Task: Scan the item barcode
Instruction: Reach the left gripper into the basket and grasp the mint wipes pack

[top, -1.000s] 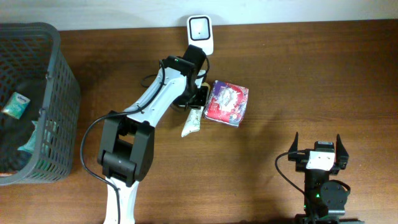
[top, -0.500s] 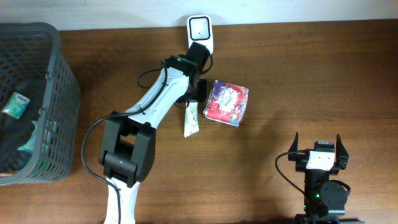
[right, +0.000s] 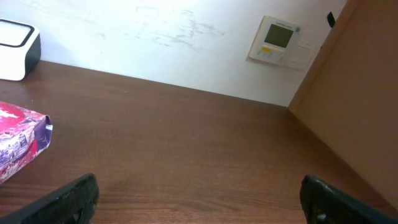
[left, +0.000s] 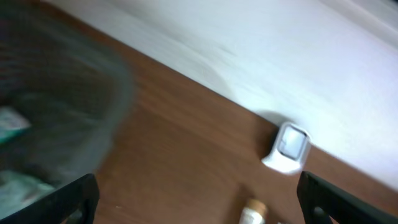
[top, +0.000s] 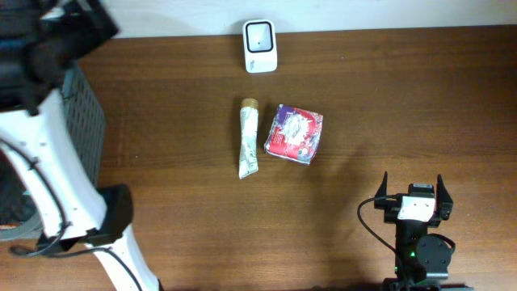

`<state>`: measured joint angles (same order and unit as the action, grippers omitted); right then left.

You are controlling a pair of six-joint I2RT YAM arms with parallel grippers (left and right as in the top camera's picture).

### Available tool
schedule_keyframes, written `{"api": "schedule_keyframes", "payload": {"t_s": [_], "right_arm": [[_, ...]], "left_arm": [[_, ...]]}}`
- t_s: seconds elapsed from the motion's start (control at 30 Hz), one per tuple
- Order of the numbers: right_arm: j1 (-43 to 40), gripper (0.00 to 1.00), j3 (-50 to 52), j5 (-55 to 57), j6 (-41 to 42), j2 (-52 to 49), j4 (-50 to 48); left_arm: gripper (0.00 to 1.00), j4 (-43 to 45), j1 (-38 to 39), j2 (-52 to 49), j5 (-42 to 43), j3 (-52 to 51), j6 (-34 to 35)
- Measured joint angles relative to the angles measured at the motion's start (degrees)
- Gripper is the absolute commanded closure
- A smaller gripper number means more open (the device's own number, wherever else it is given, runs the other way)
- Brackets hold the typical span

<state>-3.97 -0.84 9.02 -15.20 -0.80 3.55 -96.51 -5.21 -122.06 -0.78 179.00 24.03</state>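
A white, gold-capped tube [top: 249, 149] lies just beside a purple-red foil packet [top: 295, 134], near the white block-shaped scanner [top: 260, 45]; left gripper [left: 199, 205] and right gripper [top: 412, 184] both gape, empty.

Wood tbl [top: 388, 97], grey mesh basket [top: 90, 129] at L edge, wall thermostat [right: 278, 38]

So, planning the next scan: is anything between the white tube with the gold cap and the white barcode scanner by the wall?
Nothing visible does. Only bare brown wooden table lies between the white tube and the white scanner; the red-and-purple packet sits beside the tube, off that line.
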Motion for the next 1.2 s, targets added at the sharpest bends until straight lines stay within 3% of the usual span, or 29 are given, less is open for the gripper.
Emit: {"api": "schedule_keyframes", "payload": {"t_s": [0.1,0.27,0.43,0.57,0.67,0.83,0.9,0.97,1.0,1.03,1.07,1.2], "right_arm": [[0.0,0.02,0.0,0.0,-0.04,0.0,0.0],[0.0,0.02,0.0,0.0,0.0,0.0,0.0],[0.0,0.01,0.0,0.02,-0.02,0.0,0.0],[0.0,0.01,0.0,0.0,-0.02,0.0,0.02],[0.0,0.01,0.0,0.0,-0.02,0.04,-0.02],[0.0,0.01,0.0,0.0,-0.02,0.07,0.0],[0.0,0.01,0.0,0.0,-0.02,0.04,0.0],[0.0,0.01,0.0,0.0,-0.04,0.04,0.0],[0.0,0.01,0.0,0.0,-0.04,0.04,0.0],[0.0,0.01,0.0,0.0,-0.02,0.04,0.0],[0.0,0.01,0.0,0.0,0.0,0.04,0.0],[0.0,0.02,0.0,0.0,-0.02,0.04,0.0]], "left_arm": [[0.01,-0.11,-11.32,1.22,-0.13,0.0,-1.31],[0.01,0.22,-19.19,2.43,-2.08,-10.49,-3.23],[0.01,3.5,-29.11,2.54,-5.35,-37.33,-1.64],[0.02,14.69,-29.9,2.05,-5.84,-59.04,-2.27],[0.11,23.65,-29.9,2.27,-6.95,-73.18,-10.14],[0.16,30.75,-29.9,2.32,-10.6,-81.02,-22.84],[0.38,33.27,-29.9,2.32,-11.58,-83.71,-25.53],[0.49,34.53,-29.9,2.32,-13.46,-85.55,-26.75],[0.62,34.86,-29.9,2.32,-14.32,-86.25,-27.08],[0.86,34.88,-29.9,2.32,-14.6,-86.33,-27.26],[1.0,34.91,-29.9,2.32,-14.73,-86.33,-27.39],[1.0,34.73,-29.83,2.38,-15.28,-86.14,-26.64]]}}
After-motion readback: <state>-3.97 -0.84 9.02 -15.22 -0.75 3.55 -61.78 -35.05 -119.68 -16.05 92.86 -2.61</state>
